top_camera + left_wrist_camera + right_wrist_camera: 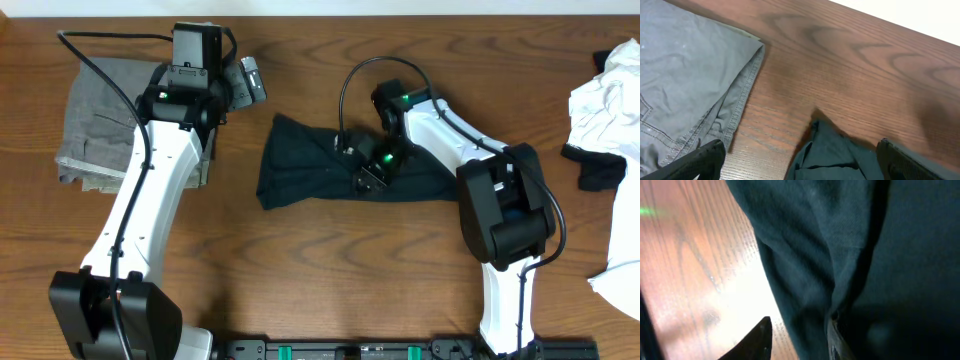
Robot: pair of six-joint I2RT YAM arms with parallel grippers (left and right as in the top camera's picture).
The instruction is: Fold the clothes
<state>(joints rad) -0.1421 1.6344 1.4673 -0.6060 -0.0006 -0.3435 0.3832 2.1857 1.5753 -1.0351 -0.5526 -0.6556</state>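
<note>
**A:** Between the fingers of the right claw (368,180), what is there?

**B:** Dark cloth. One black finger (757,337) shows bare beside the fabric's edge, over the wood. The other is mostly hidden under a fold, so I cannot tell whether the claw pinches the cloth or only rests on it.

**A:** Which cloth?

**B:** The black soft-fabric T-shirt (310,170). It is bunched into a long, creased band across the middle of the brown wooden table (330,280).

**A:** And the left claw (802,159)?

**B:** It is spread wide and grips nothing. It hangs above bare wood between the shirt's left end and the folded grey trousers (95,125). Those lie flat at the table's left side, partly under that arm.

**A:** How many of each?

**B:** One black shirt, one pair of grey trousers, two claws. At the right edge, crumpled white cloth (605,95) shows in two patches, and I cannot tell whether that is one garment or two. Two small black scraps lie against the upper patch.
</note>
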